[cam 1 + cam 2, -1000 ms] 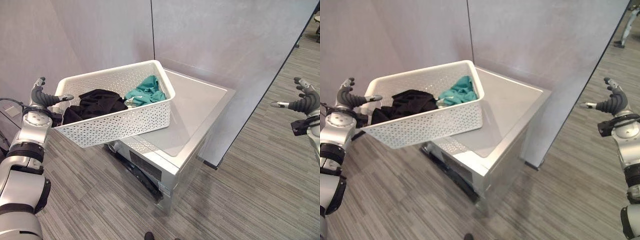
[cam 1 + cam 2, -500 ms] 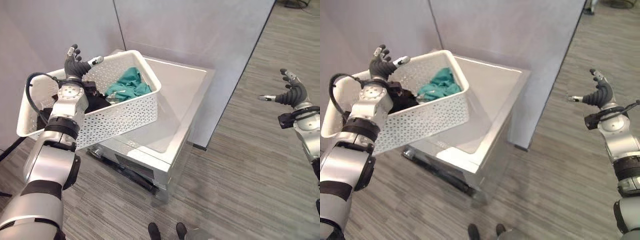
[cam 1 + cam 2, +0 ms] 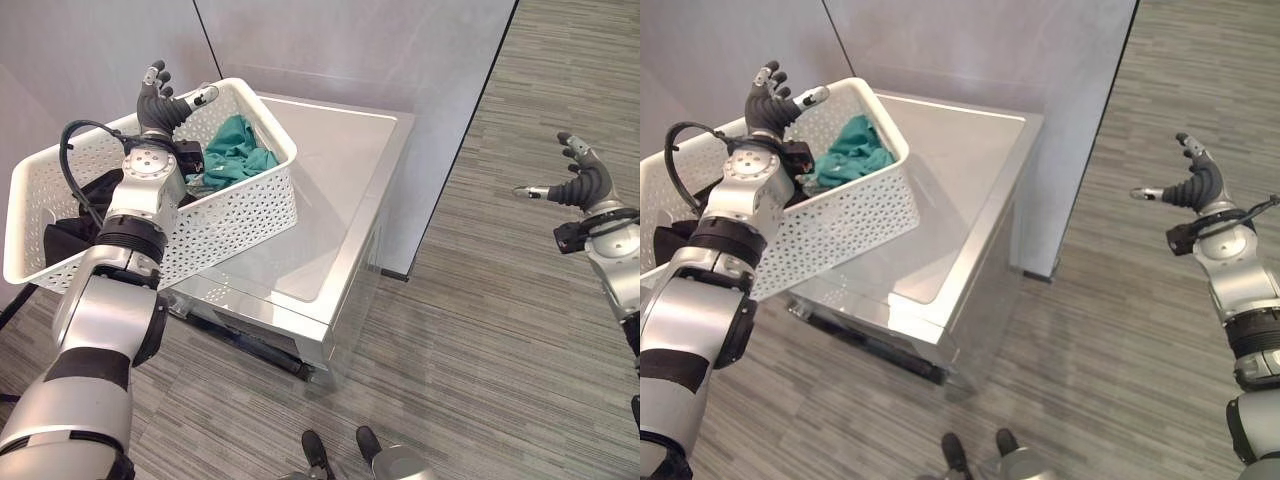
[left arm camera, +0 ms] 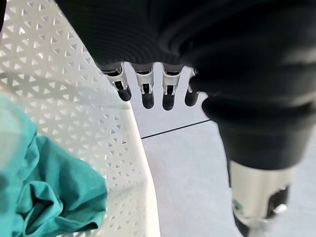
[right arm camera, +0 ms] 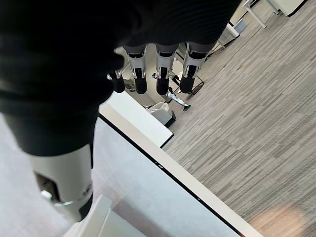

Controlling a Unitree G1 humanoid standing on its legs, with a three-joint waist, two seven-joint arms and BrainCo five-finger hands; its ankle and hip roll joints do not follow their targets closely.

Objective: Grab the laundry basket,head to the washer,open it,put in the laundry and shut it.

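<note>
I am seeing the white perforated plastic laundry basket (image 3: pixel 215 215) resting tilted on the silver-grey washer's flat top (image 3: pixel 330 175), overhanging its left edge; the washer's front is hard to make out from above. My left forearm is hiding part of the black garment (image 3: pixel 70 225); the teal garment (image 3: pixel 232 155) is lying beside it. Since half a second ago the camera is shifting, and the left hand (image 3: pixel 160 100) is staying raised over the basket, fingers spread, gripping nothing. The right hand (image 3: pixel 580 182) is hovering well apart over the grey striped floor (image 3: pixel 480 330), fingers splayed, empty.
</note>
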